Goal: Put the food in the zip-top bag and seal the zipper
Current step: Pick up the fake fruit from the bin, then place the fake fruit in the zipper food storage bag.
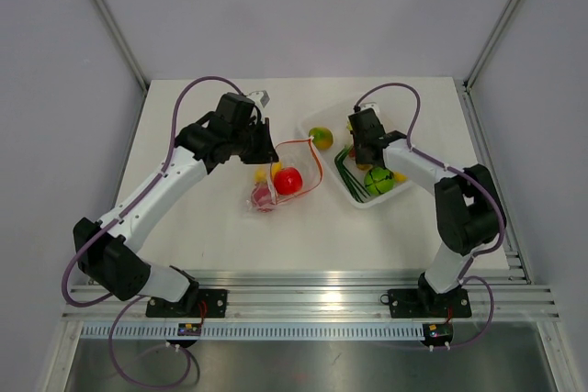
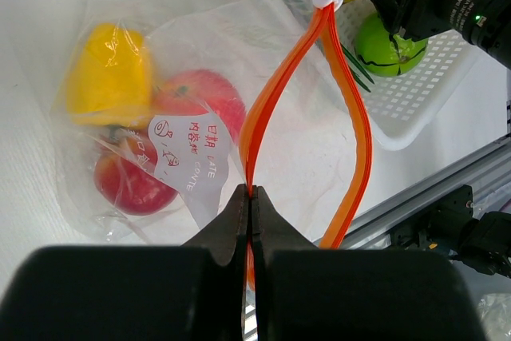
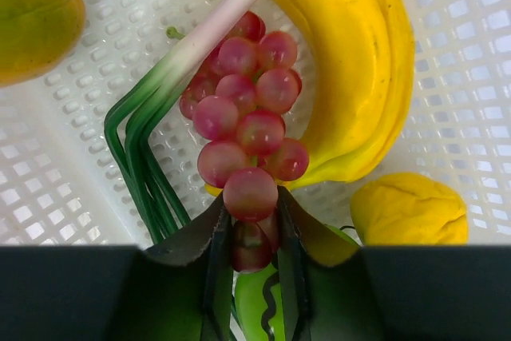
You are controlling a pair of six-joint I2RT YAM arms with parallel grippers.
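Now: three bagged fruits (image 2: 196,101) (two red), left hand (image 2: 251,197) tight on zipper (image 2: 275,89), right hand (image 3: 250,229) round grapes (image 3: 239,117).

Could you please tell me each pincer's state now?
Left pincer: closed on thin orange-red plastic zipper strip.
Right pincer: closed on red plastic grape bunch.

bag (image 1: 273,188) left of tray (image 1: 390,196) | grapes (image 3: 247,141), banana (image 3: 351,61) in tray | apples (image 2: 200,101) in bag
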